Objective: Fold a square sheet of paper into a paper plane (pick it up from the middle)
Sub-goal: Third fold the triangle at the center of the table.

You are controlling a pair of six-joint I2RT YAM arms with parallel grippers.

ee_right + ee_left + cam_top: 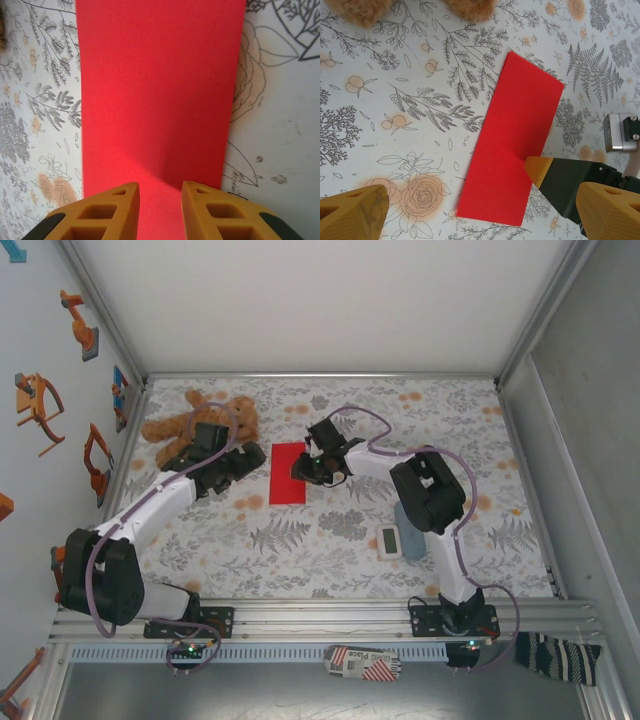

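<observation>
Presses the right gripper (pixel 160 192), jaws narrowed yet apart, onto the square sheet of paper (pixel 287 473), lying as a red oblong on the table (pixel 300 540) between the arms, likely to flatten its fold, and holds the left gripper (pixel 480 212) wide open, empty, just beside.

I see a thin red sheet of paper (pixel 287 473) lying flat mid-table on the floral-print tabletop (pixel 300 550), between the left gripper (pixel 240 462) and the right gripper (pixel 306 469). A brown plush teddy bear (pixel 190 420) lies behind the left gripper. Near right, a white digital timer (pixel 389 540) sits just beside a grey-blue oblong block (pixel 412 542).
</observation>
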